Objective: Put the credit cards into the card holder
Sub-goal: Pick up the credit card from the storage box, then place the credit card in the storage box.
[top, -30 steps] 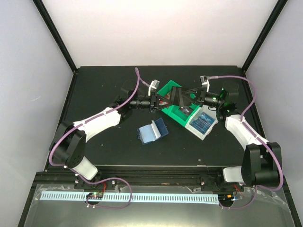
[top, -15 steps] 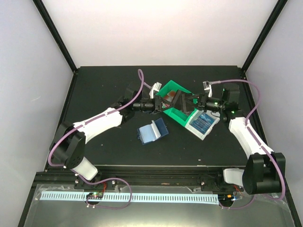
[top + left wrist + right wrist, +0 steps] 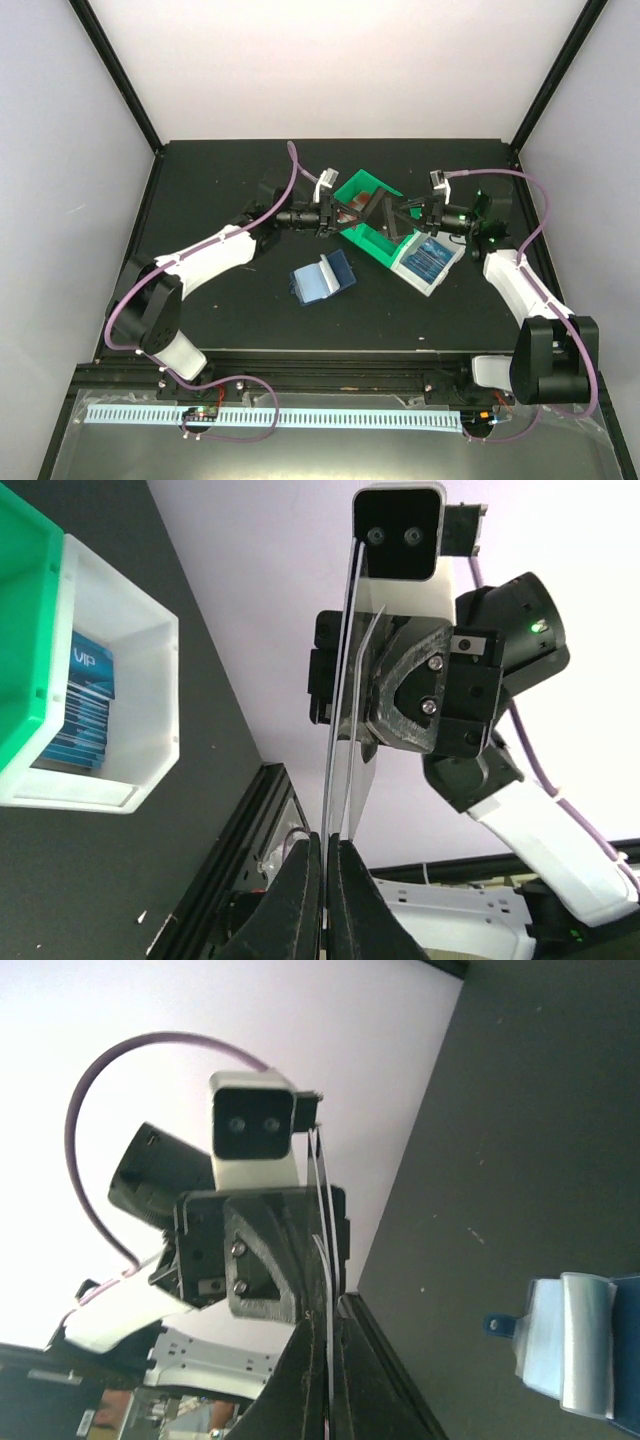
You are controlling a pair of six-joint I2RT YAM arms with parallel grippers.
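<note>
A thin, flat, rigid plastic credit card is held edge-on between the two arms above the green and white moulded plastic compartment tray; its long axis runs from one set of jaws to the other. The jaws of the left gripper are pressed together on one end, and those of the right gripper on the other; whether one card or two is pinched cannot be told, since two fine edges are seen.

The dark blue folding card holder, with its glossy pale blue clear sleeves, lies open on the matt black counter; it is placed toward the arm bases from the jaws and apart from the tray. The left arm is judged the nearer to it.

A stack of printed blue cards is seen lying flat in the tray's white compartment.
</note>
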